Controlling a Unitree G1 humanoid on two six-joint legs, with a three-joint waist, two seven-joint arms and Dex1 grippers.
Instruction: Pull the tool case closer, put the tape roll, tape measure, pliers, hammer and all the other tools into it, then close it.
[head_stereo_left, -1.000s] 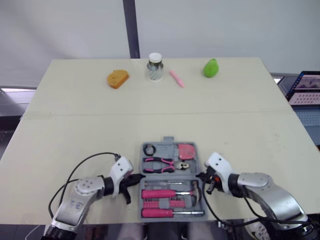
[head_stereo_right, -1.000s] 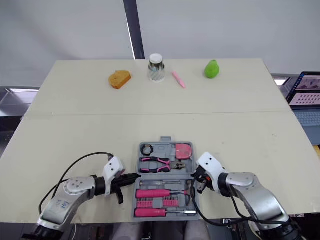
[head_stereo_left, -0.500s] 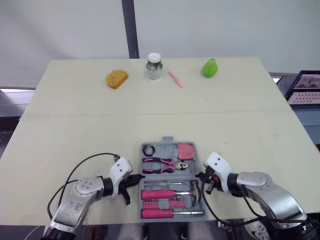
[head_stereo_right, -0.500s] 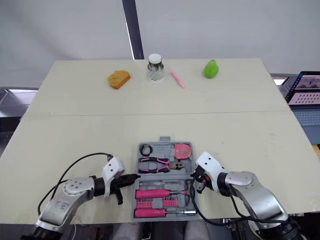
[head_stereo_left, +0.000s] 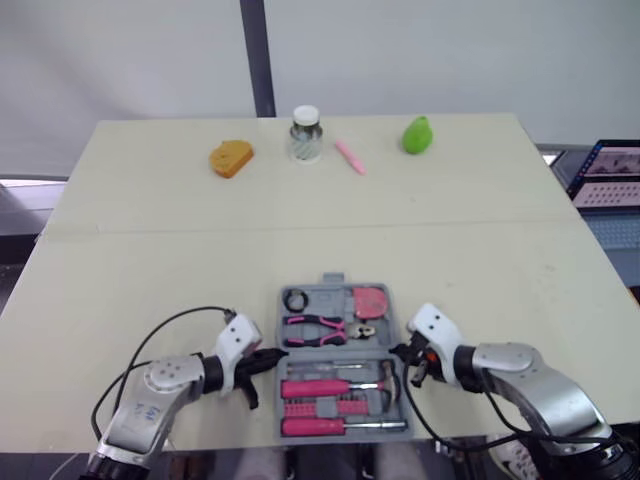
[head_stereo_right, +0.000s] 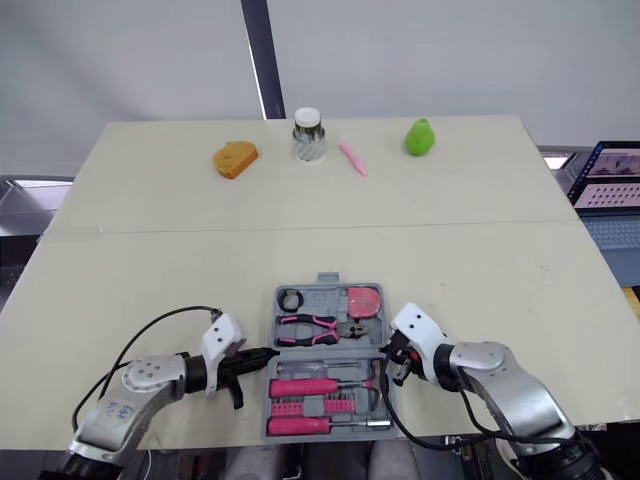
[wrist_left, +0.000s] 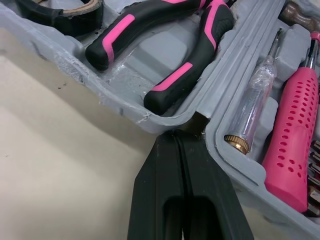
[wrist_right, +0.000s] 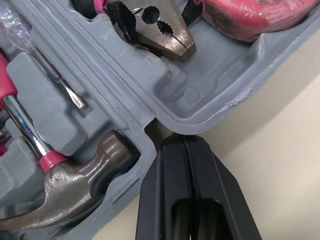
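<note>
Tool case (head_stereo_left: 336, 281): lying open in the middle of the worktop (head_stereo_left: 200, 250), by its near edge.
Far half: tape roll (head_stereo_left: 297, 299), tape measure (head_stereo_left: 372, 300), pliers (head_stereo_left: 325, 328).
Near half: hammer (wrist_right: 75, 185), pink-handled screwdriver, clear-handled screwdriver.
Left pincer (wrist_left: 181, 136): fingers pressed together, tips at the case's left hinge notch.
Right pincer (wrist_right: 184, 139): fingers together, tips at the right hinge notch.
Far edge: bread slice, jar (head_stereo_left: 305, 134), pen (head_stereo_left: 350, 157).

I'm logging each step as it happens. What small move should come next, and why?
Probably start folding the tool case shut: pliers, hammer, tape roll and tape measure already lie in it, and the left gripper and right gripper, both jaws shut, sit at its hinge notches.
</note>
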